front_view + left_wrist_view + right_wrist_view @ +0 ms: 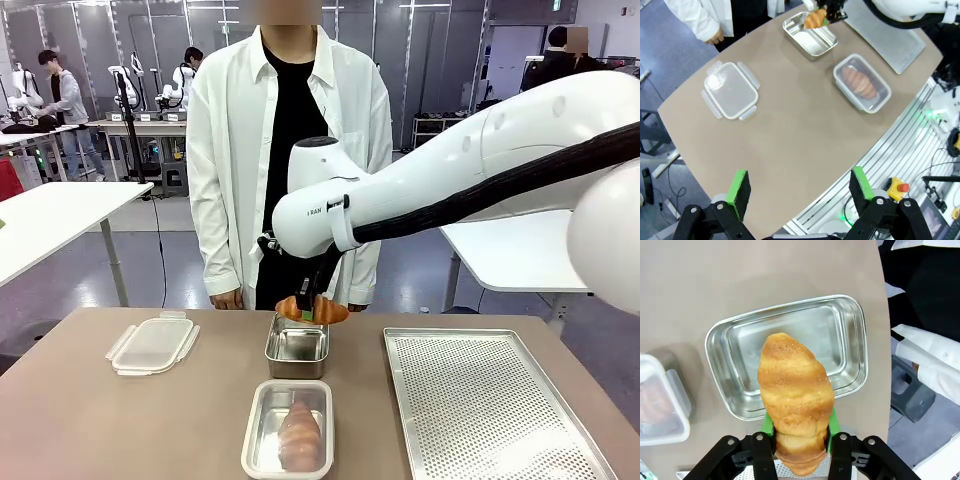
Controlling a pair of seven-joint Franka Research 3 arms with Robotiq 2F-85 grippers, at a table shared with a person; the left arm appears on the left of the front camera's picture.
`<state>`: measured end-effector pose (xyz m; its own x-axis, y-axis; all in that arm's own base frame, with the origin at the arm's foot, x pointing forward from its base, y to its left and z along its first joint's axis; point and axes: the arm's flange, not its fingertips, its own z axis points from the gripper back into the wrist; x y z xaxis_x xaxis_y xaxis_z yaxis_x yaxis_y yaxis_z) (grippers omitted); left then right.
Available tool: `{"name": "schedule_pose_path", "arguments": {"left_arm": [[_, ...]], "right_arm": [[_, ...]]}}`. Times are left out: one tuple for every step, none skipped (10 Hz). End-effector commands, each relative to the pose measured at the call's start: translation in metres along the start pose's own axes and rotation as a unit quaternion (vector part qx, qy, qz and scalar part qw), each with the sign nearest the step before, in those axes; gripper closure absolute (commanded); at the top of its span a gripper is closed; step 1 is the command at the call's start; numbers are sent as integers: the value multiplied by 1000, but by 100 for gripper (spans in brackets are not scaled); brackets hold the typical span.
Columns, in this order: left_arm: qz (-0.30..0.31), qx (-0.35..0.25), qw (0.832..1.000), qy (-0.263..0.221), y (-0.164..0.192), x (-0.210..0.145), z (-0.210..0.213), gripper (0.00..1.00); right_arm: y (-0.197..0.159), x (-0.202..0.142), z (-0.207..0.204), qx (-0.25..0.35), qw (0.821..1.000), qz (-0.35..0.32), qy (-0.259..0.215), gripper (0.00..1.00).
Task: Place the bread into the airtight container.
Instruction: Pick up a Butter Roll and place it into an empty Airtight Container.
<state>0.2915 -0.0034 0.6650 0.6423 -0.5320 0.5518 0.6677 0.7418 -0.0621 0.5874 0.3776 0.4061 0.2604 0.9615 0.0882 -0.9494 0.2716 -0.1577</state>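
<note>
The left jaws hang wide and empty over the table's (pixel 180 420) near edge. The container (pixel 252 432) holds one bread (pixel 300 435), with a tray (pixel 490 410) to its right. Beyond stands a tin (pixel 296 345), with a lid (pixel 152 345) to its left. The right jaws grip a second bread (pixel 795 405) just above the tin, before the person (pixel 230 150).

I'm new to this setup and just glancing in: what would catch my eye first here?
The right hand grips a golden croissant above an empty steel container at mid-table. Nearer the robot, a second croissant lies in an open white-rimmed container, with a clip-on lid off to the left.
</note>
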Motion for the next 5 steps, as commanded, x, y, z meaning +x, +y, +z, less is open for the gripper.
{"name": "schedule_pose_path", "arguments": {"left_arm": [[-9,-4,1000,-1,1,0,1,0],[-9,-4,1000,-1,1,0,1,0],[-9,-4,1000,-1,1,0,1,0],[-9,-4,1000,-1,1,0,1,0],[-9,-4,1000,-1,1,0,1,0]], "right_arm": [[-5,0,5,-8,1000,-8,9,56],[0,0,0,0,1000,0,0,56],[0,0,0,0,1000,0,0,56],[0,0,0,0,1000,0,0,56],[0,0,0,0,1000,0,0,56]]}}
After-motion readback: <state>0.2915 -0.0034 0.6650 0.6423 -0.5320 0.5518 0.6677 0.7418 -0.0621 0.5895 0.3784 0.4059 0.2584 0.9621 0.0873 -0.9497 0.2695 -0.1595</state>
